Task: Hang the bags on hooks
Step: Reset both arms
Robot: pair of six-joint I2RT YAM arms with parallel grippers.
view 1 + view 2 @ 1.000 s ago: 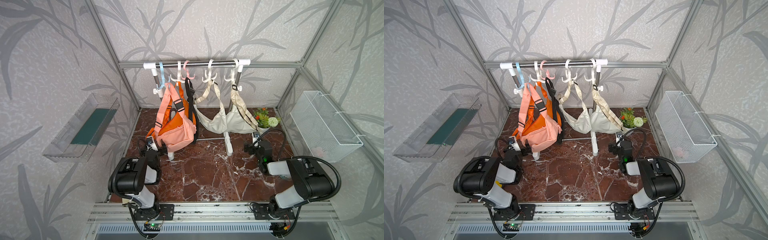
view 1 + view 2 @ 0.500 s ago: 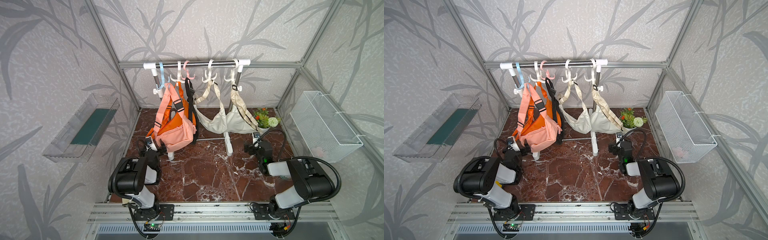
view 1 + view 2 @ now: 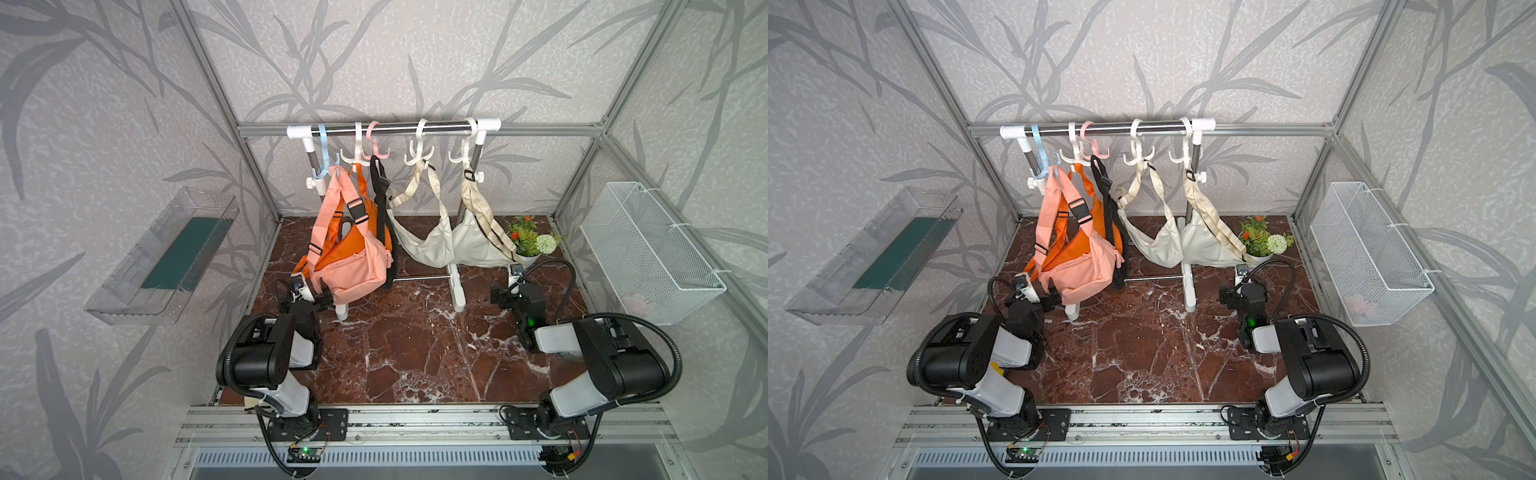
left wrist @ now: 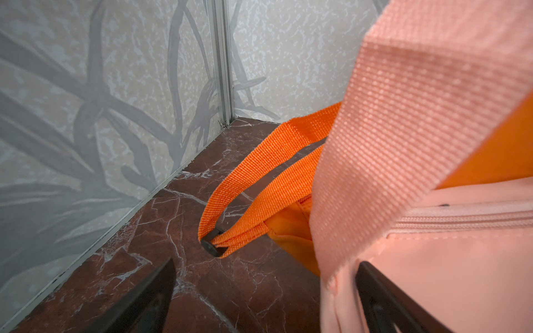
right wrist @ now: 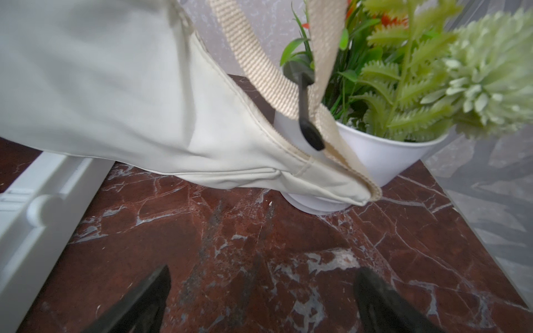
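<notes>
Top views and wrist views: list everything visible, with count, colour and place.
rack: one, white with steel bar, back of floor
hooks: five, blue, pink, three white, on the rack
peach bag: one, peach, hanging, left-arm side
orange bag: one, orange, behind peach bag
black bag: one, black, mostly hidden behind them
cream bags: two, cream, hanging, right-arm side
potted plant: one, green in white pot, beside cream bags
clear shelf: one, transparent, left wall
wire basket: one, white, right wall
floor: one, red-brown marble
left gripper: one, black, open, by peach bag
right gripper: one, black, open, by cream bags
</notes>
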